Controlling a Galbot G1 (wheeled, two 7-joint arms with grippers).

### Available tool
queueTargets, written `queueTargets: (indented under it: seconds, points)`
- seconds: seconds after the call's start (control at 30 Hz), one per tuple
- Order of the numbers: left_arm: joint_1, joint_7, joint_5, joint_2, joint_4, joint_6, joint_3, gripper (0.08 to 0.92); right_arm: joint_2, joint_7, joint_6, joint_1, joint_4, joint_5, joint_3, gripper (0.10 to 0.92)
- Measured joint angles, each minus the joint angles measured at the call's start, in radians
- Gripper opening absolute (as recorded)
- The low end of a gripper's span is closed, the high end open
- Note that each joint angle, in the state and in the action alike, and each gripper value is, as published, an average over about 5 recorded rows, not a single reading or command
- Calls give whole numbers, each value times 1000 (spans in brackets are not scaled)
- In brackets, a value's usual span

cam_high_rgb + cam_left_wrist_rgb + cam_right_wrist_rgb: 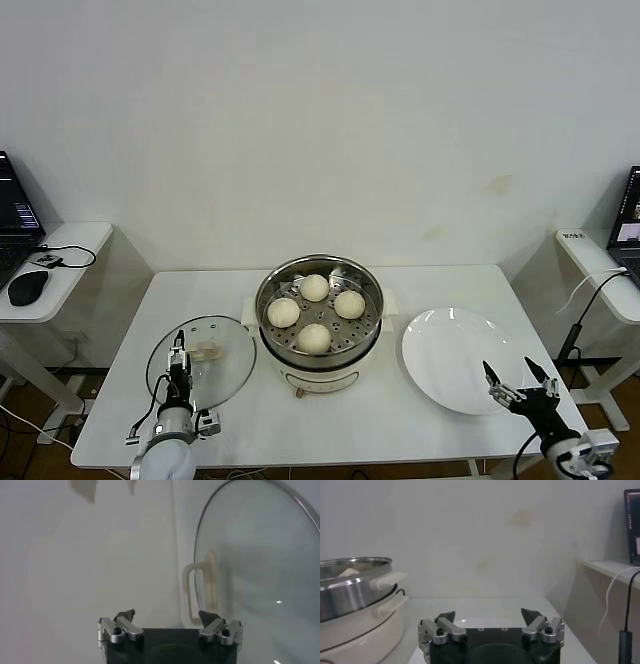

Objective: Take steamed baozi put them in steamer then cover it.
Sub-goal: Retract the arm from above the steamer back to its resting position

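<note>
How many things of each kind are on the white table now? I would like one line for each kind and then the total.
Baozi: 4, all in the steamer
Steamer: 1
Cover: 1, flat on the table left of the steamer
White plate: 1, nothing on it
Total: 7

- A plain white wall (320,120) rises behind the white table (320,420).
- Left of the table stands a side desk (50,270) holding a mouse (27,288).
- Right of it, another desk (600,270) carries a laptop (628,225).
</note>
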Motion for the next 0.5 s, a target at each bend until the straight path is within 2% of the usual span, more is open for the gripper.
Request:
queueTargets:
  seconds: [0.5]
  points:
    - [-62,13,-8,-18,38,31,25,823,15,-7,5,-10,5,-10,5,823]
